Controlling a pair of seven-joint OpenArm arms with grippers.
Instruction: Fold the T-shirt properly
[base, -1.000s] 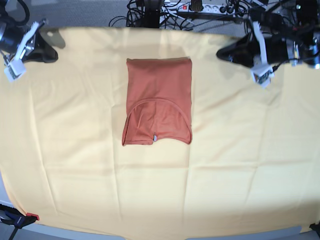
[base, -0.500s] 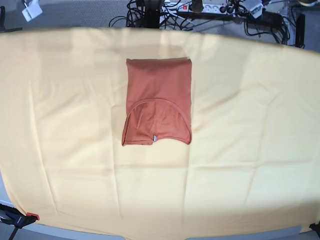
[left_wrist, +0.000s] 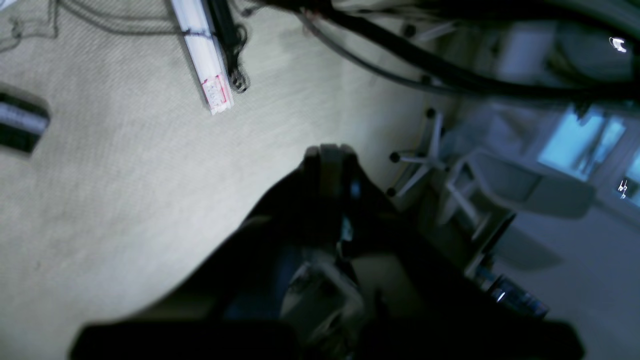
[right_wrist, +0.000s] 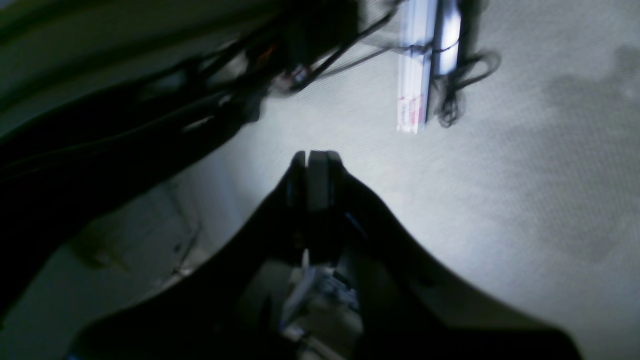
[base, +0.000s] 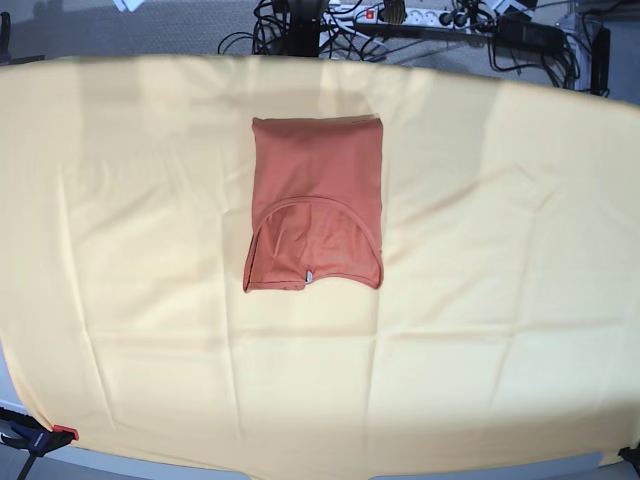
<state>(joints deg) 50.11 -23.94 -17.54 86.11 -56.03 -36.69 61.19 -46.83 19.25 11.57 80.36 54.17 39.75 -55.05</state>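
T-shirt (base: 316, 203) looks fully folded to me on the yellow cloth (base: 500, 300); left gripper (left_wrist: 330, 152) and right gripper (right_wrist: 312, 156) are clenched empty, clear of it.

The folded rust-orange cotton T-shirt (base: 316, 203) lies on the large pale yellow cloth (base: 480, 300) covering the table, slightly behind its middle, neckline toward the front edge. Behind the table, a tangle of black cables (base: 300, 25) and a white power strip (base: 420, 15) lie on the floor.
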